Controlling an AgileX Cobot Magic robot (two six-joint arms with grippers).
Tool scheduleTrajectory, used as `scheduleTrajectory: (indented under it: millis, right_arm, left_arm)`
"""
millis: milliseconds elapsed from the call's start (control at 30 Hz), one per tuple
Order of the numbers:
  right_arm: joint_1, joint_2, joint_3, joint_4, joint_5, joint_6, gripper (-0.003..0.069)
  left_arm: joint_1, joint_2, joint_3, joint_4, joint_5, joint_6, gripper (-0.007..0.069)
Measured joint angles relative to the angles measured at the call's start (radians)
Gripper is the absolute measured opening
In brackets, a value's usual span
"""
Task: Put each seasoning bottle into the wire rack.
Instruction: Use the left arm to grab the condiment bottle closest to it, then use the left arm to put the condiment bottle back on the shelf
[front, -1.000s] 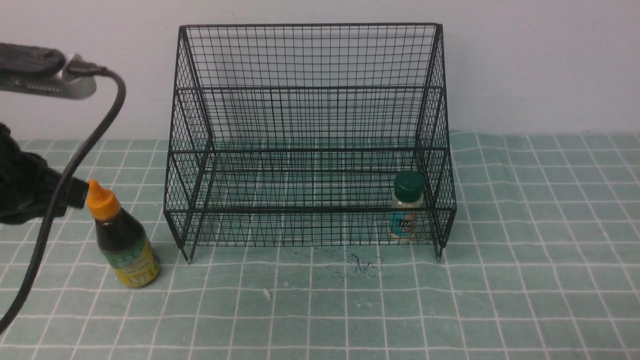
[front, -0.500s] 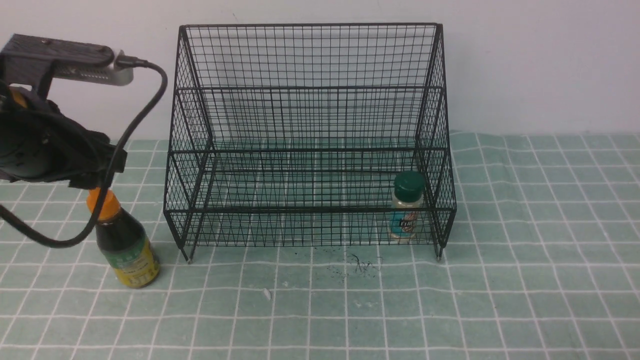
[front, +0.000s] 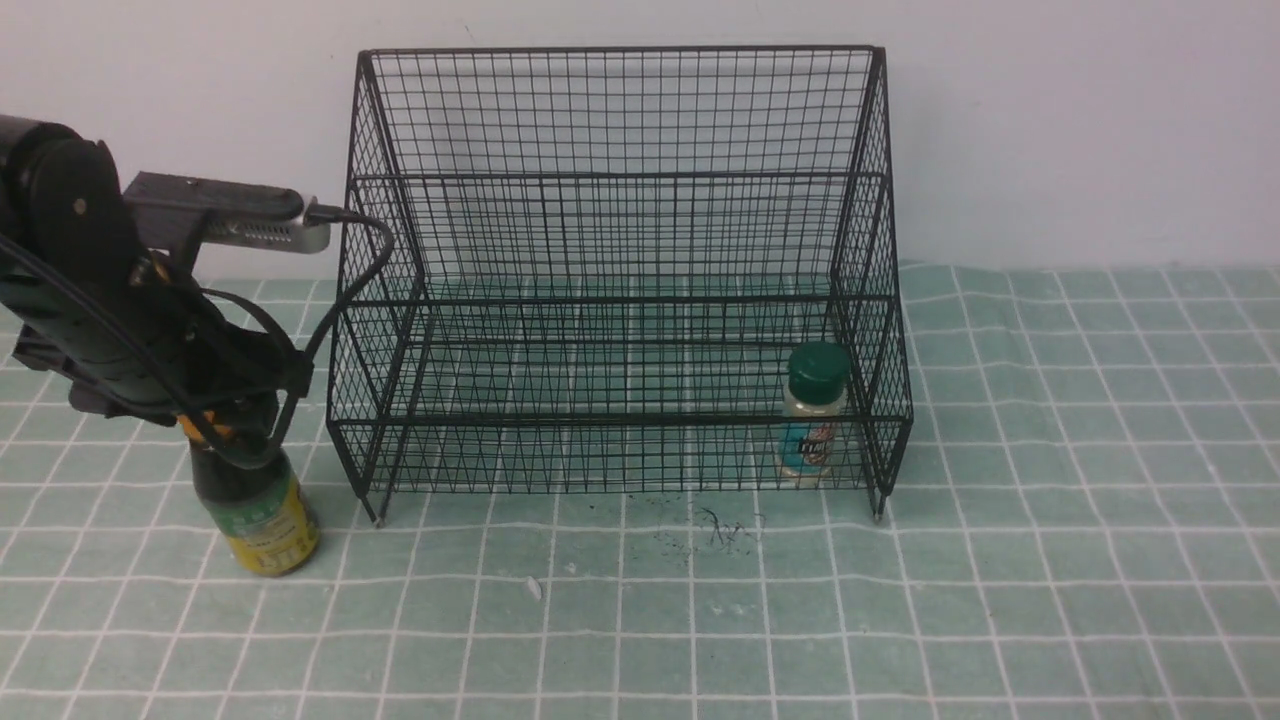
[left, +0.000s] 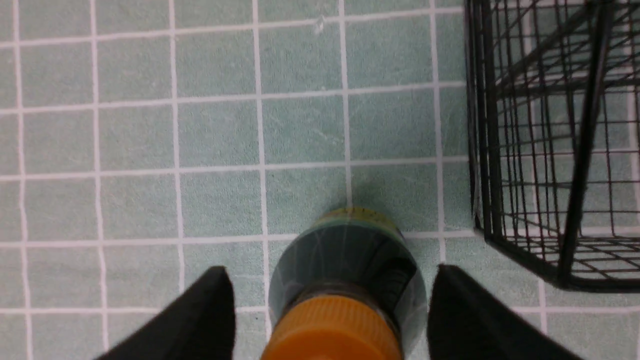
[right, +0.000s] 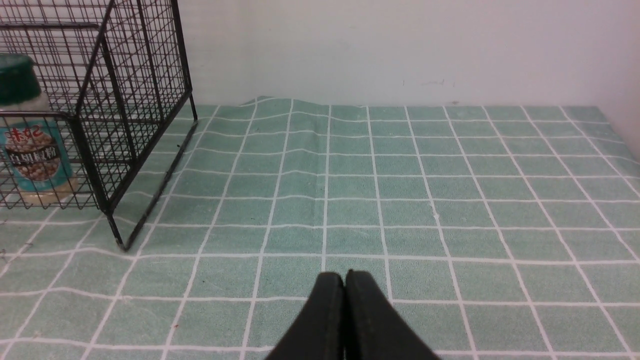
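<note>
The dark-liquid bottle (front: 255, 505) with orange cap and yellow-green label stands on the cloth left of the wire rack (front: 620, 270). My left gripper (front: 222, 432) is over its cap and neck, open, with a finger on each side and gaps to the bottle. In the left wrist view the bottle (left: 345, 270) sits between the two black fingers (left: 210, 315), untouched. The small shaker (front: 815, 415) with dark green lid and teal label stands inside the rack's front right corner, also in the right wrist view (right: 27, 135). My right gripper (right: 344, 280) is shut and empty, low over the cloth right of the rack.
A green checked cloth (front: 1050, 500) covers the table, with a white wall behind. The rack's left front corner (left: 525, 250) stands close beside the dark bottle. The left arm's cable (front: 350, 260) hangs near the rack's left side. Small dark marks (front: 720, 530) lie before the rack.
My left arm has swung in from the left and come down over the dark bottle, so its cap is now mostly hidden. Bottle, shaker and rack have not moved.
</note>
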Motion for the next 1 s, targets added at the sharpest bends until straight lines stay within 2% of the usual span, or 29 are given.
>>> scheduleTrajectory:
  millis: [33,300,467,600,800,1000]
  right_arm:
    - [0.000,0.000,0.000,0.000,0.000,0.000,-0.0013]
    - [0.000,0.000,0.000,0.000,0.000,0.000,-0.0013]
    - [0.000,0.000,0.000,0.000,0.000,0.000,-0.0013]
    - [0.000,0.000,0.000,0.000,0.000,0.000,-0.0013]
    - [0.000,0.000,0.000,0.000,0.000,0.000,-0.0013]
    - [0.000,0.000,0.000,0.000,0.000,0.000,-0.0013]
  left_arm:
    - [0.000,0.003,0.000,-0.002,0.012,-0.002,0.0290]
    - [0.000,-0.048,-0.019,0.029,0.105,-0.002,0.0308]
    - [-0.011,-0.176,-0.165,0.012,0.221,-0.002,0.0309]
    - [-0.077,-0.232,-0.307,-0.027,0.276,0.000,0.0309]
    - [-0.199,-0.201,-0.399,-0.068,0.258,0.000,0.0309]
    - [-0.233,-0.068,-0.407,-0.066,0.174,-0.002,0.0308]
